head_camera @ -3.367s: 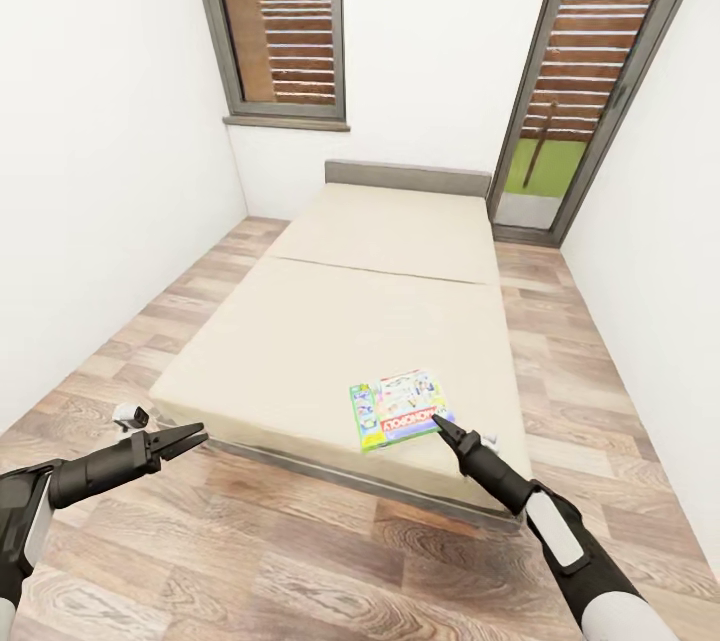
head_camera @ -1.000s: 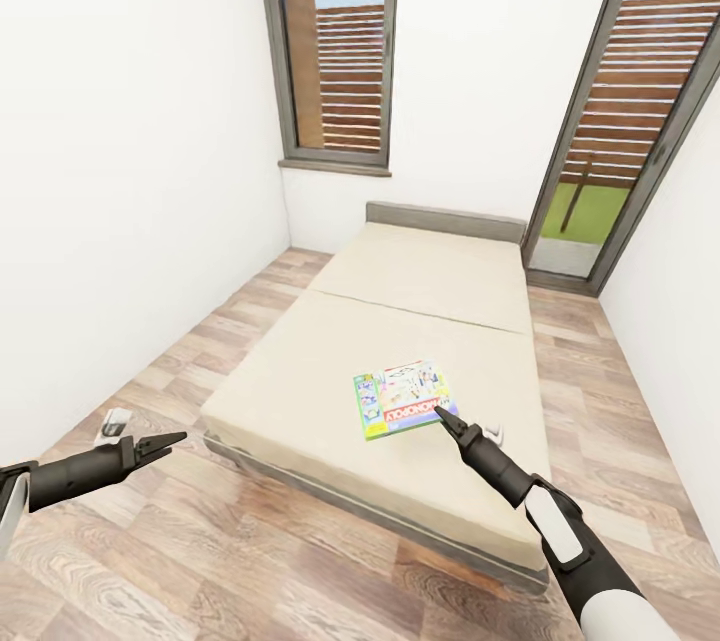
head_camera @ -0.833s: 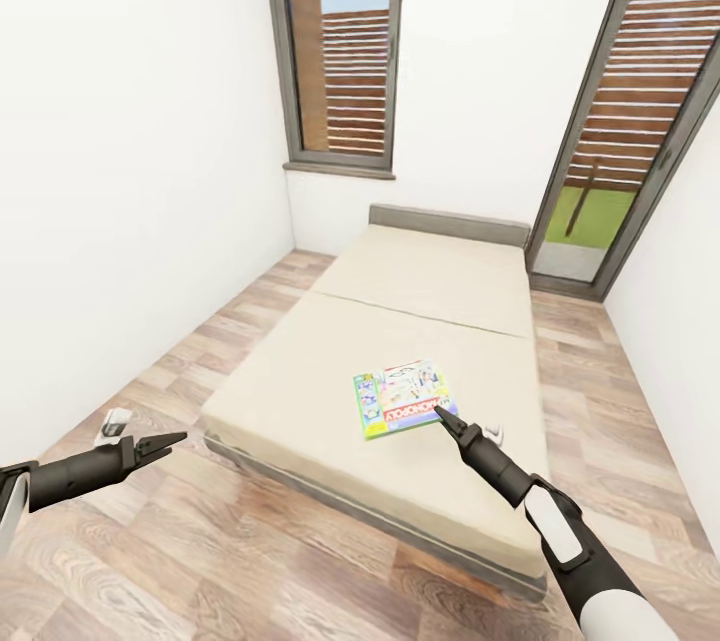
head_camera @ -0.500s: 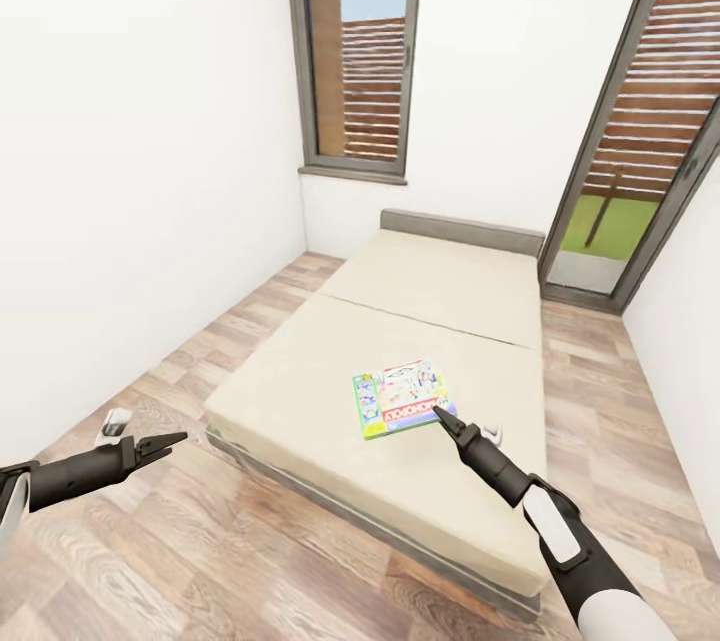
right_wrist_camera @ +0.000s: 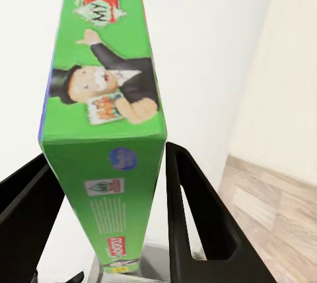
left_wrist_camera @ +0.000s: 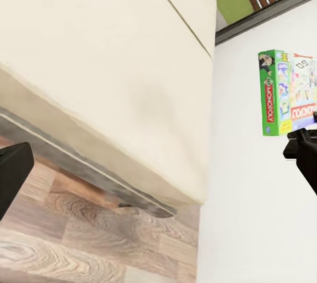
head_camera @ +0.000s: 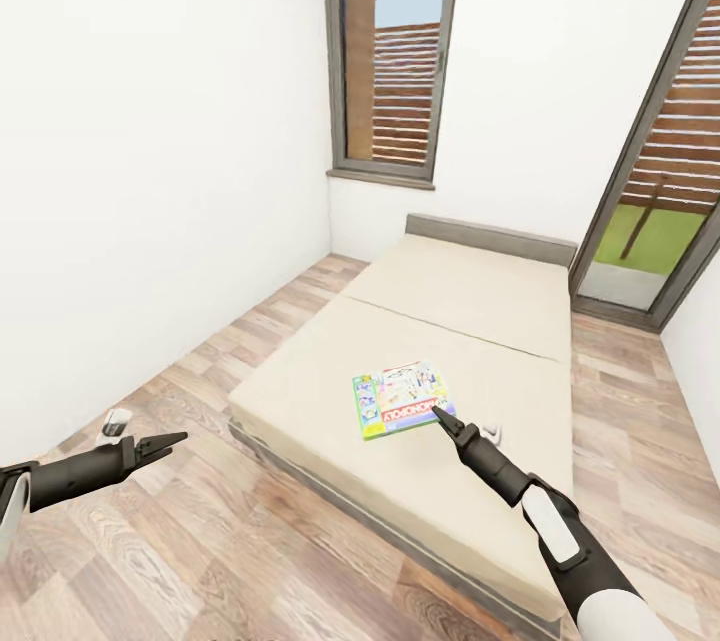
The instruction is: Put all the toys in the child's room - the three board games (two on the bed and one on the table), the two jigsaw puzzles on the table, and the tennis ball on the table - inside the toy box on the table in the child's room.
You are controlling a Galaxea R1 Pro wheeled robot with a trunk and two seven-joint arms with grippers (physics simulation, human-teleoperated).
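Note:
In the head view my right gripper (head_camera: 437, 413) is shut on the near corner of a white-and-green "Monopoly" board game (head_camera: 401, 399), holding it over the beige bed (head_camera: 330, 371). The right wrist view shows the game's green edge (right_wrist_camera: 105, 131) clamped between the two black fingers (right_wrist_camera: 191, 203). My left gripper (head_camera: 165, 442) hangs open and holds nothing, low over the wood floor to the left of the bed. From the left wrist view I see the game (left_wrist_camera: 287, 91) and the bed's corner (left_wrist_camera: 99, 98). The table, toy box, jigsaw puzzles and tennis ball are out of view.
A white wall (head_camera: 150, 171) runs close along my left. A tall dark-framed window (head_camera: 395, 51) stands behind the grey headboard (head_camera: 490, 233), and a glass door (head_camera: 665, 181) is at the right. Wood-plank floor (head_camera: 230, 541) lies between me and the bed.
The whole picture has shifted, so the camera has moved; the bed now sits further right. The board game stays in my right gripper at the same spot. Both arms keep their pose.

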